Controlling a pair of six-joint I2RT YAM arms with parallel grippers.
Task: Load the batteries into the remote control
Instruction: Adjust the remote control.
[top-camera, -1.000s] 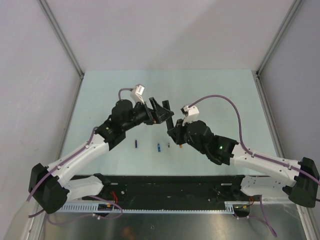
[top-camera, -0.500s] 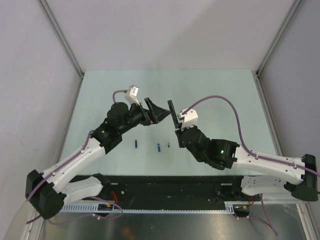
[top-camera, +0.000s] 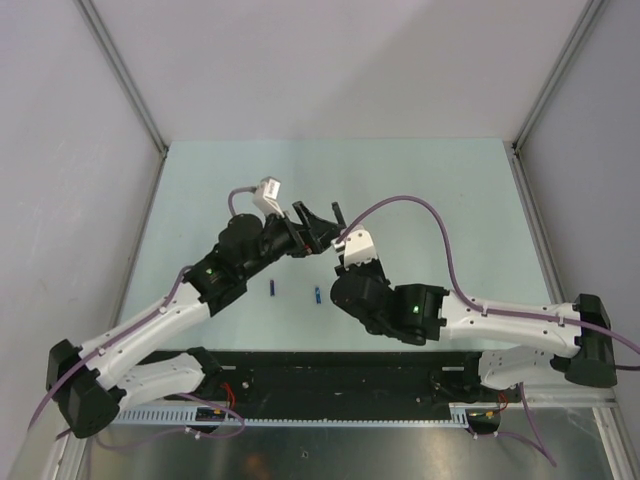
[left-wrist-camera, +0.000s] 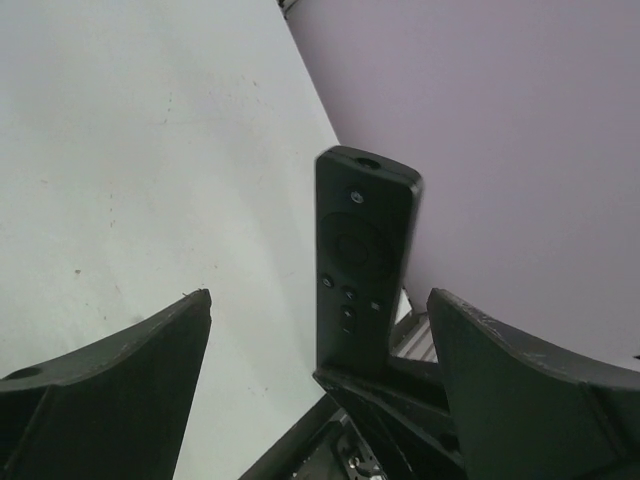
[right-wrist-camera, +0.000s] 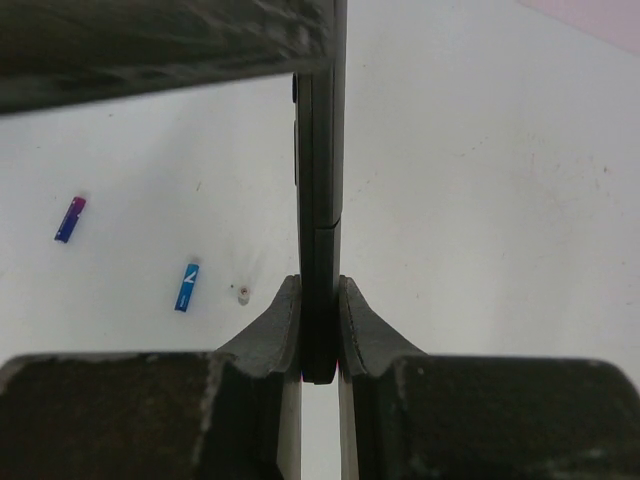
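The remote control is a slim black bar held upright, its button face toward the left wrist camera. My right gripper is shut on its lower end; there it shows edge-on. My left gripper is open, its fingers on either side of the remote without touching it. In the top view both grippers meet mid-table, left and right. A dark blue battery and a lighter blue battery lie on the table. The orange-red battery is hidden.
In the right wrist view the dark blue battery, the lighter blue one and a tiny grey round piece lie left of the remote. Grey walls enclose the pale green table. A black strip runs along the near edge.
My right gripper has swung left and up with the remote, bringing it between the open left fingers. The left gripper has barely moved. The right arm now covers the grey and orange-red batteries.
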